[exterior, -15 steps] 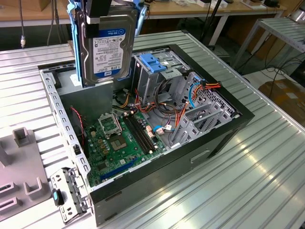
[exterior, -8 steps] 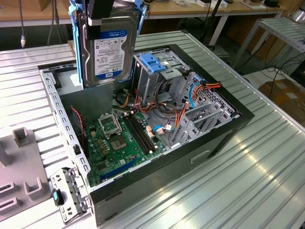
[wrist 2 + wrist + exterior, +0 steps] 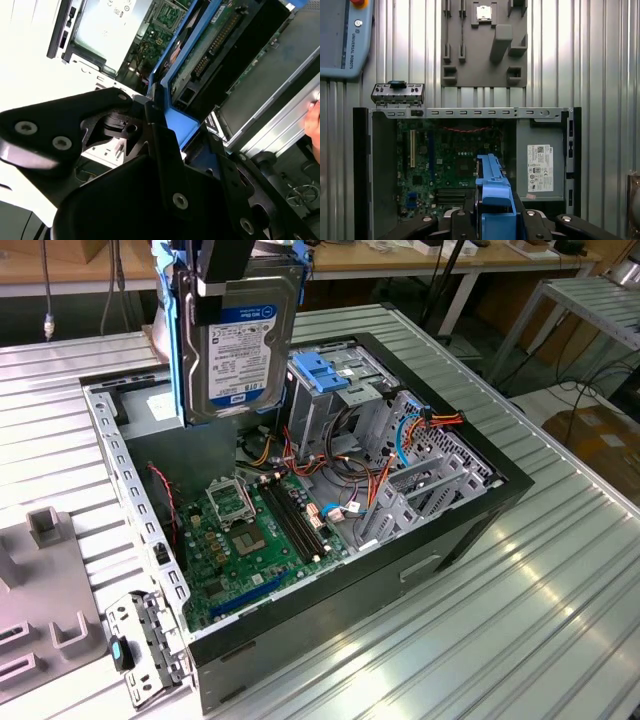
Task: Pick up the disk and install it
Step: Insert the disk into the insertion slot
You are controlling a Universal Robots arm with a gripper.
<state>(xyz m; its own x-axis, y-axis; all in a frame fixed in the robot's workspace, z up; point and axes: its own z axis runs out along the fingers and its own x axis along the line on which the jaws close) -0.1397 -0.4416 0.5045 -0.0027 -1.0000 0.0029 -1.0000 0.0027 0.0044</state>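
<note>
Exterior view: pincer (image 3: 235, 280) is clenched on the disk (image 3: 240, 340), gripping its upper end btw the blue side rails. Disk hangs upright in the upper left of the frame, label side facing the cam. It's lifted clear above the open PC case (image 3: 480, 500) and touches nothing below. Its lower edge sits over the case interior, just beside the drive cage (image 3: 335, 390) w/ a blue latch on top. Mobo (image 3: 250, 530) lies flat on the case floor, lower centre of frame, w/ red/orange cables bunched to the right of it. Case rests on the ribbed metal desk (image 3: 520, 630). Small metal bracket (image 3: 145, 645) w/ a dark clip lies on the desk at lower left, just beside the case corner.

First wrist view looks straight down. I see the disk's blue rail (image 3: 492, 192) btw the black fingers (image 3: 525, 227), w/ the mobo beneath. Grey PSU box (image 3: 540, 167) w/ white sticker sits beside the mobo inside the case. Grey fixture plate (image 3: 485, 45) lies on the desk beyond the case.

Second wrist view: disk's circuit-board side (image 3: 212, 42) shows, blue rail pinched tight in the fingers.
</note>
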